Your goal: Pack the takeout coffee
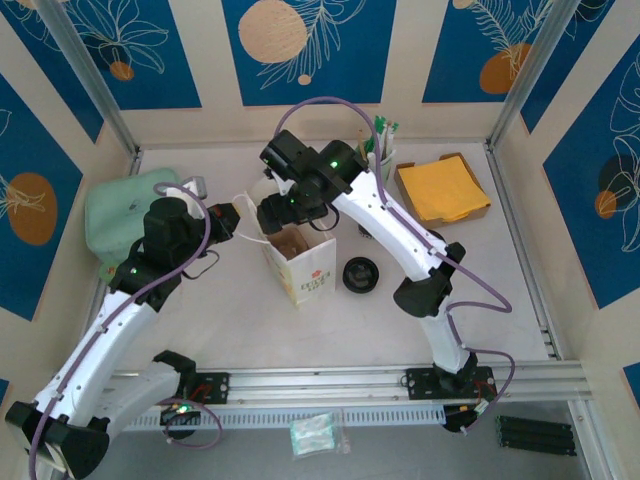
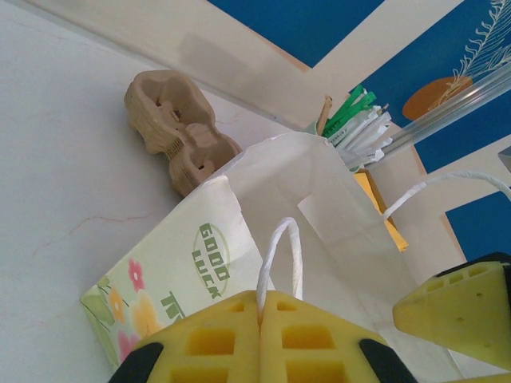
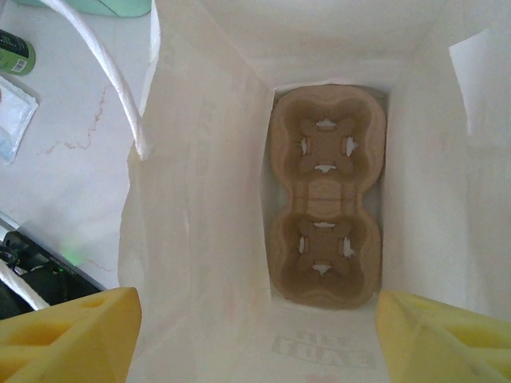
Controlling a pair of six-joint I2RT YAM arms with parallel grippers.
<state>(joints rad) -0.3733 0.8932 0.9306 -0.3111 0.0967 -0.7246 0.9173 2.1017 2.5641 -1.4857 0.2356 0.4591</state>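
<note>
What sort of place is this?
Probably a lab robot cell staged as a café packing counter: aluminium frame posts, printed blue wall panels, and takeaway props such as a bag with a cup carrier inside.

The paper bag (image 2: 184, 271) carries the only words that can be read. In the left wrist view, "GOOD LUCK" stands in green capitals on two lines, inside a thin green curved outline on the bag's printed side, beside small flower drawings. Next to it a larger green "T" begins another word, and the rest is hidden. In the right wrist view, grey lettering shows faintly through the bag's near wall, reversed and too unsure to read. In the top external view the bag's front bears brownish print, too small to make out.
</note>
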